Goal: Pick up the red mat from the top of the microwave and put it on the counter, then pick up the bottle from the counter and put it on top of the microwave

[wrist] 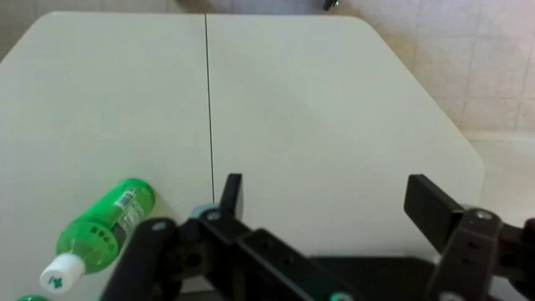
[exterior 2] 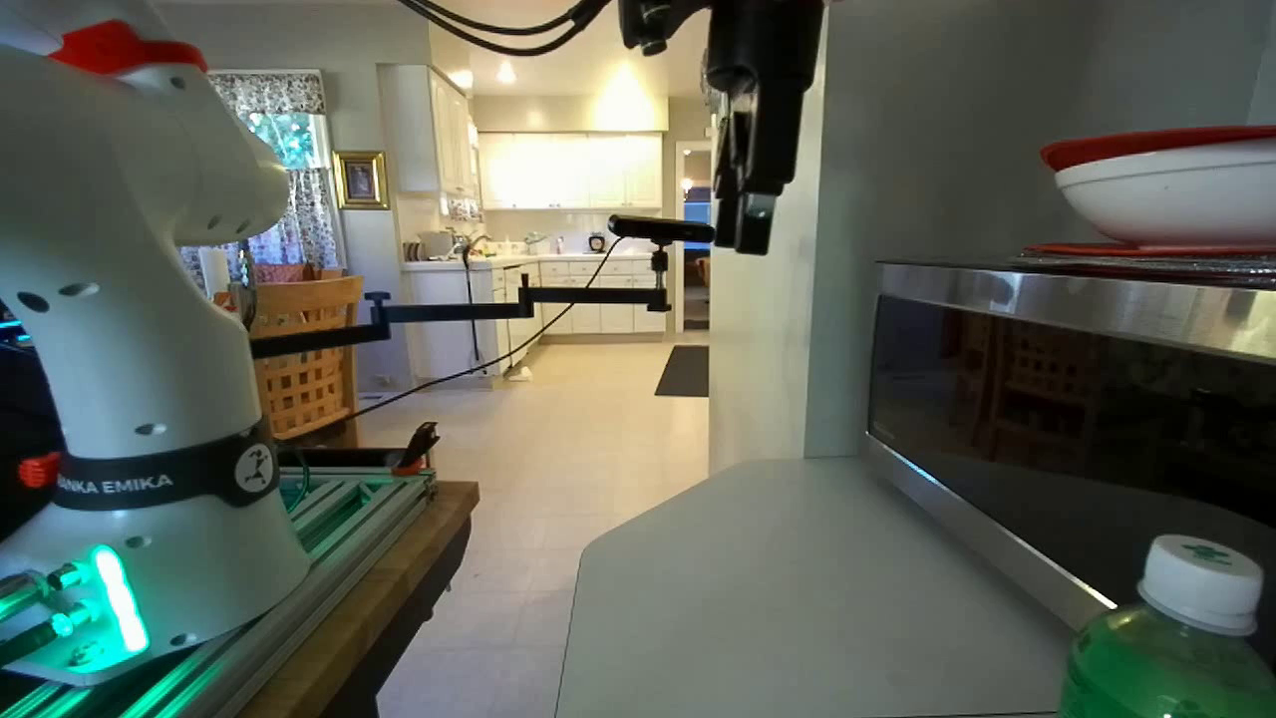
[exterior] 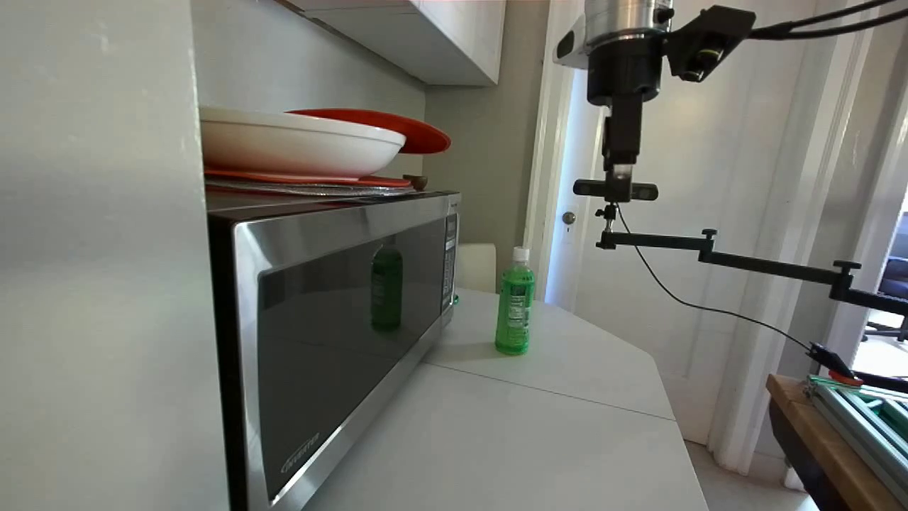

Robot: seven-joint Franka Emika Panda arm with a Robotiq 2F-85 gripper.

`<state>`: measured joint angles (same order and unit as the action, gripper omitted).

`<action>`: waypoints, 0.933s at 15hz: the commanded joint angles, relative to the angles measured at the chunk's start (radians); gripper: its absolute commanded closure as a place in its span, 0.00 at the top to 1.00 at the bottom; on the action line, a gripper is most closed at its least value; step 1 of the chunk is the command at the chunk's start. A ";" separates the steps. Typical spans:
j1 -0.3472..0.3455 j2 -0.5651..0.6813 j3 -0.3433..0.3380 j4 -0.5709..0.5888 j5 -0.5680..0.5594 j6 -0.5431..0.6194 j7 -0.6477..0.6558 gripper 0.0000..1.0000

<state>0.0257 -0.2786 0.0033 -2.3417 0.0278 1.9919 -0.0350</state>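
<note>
One "INVERTER" mark (exterior: 300, 453) on the microwave (exterior: 340, 333), "ANKA EMIKA" on the arm (exterior 2: 150, 329)

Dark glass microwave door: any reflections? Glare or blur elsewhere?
In an exterior view, the door mirrors the green plastic bottle; in an exterior view, white kitchen cabinets look overexposed; in the wrist view, the black end effector looks slightly soft.

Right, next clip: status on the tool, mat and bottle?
Tool open, empty. Red mat above microwave; white bowl close by, may obstruct. Bottle upright on counter, untouched.
</note>
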 commanded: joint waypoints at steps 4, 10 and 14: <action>0.005 0.103 -0.007 0.207 -0.006 0.086 -0.121 1.00; 0.005 0.104 0.003 0.220 0.000 0.114 -0.108 1.00; -0.002 0.119 0.016 0.231 -0.143 0.108 -0.142 1.00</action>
<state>0.0297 -0.1741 0.0082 -2.1229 -0.0116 2.1043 -0.1460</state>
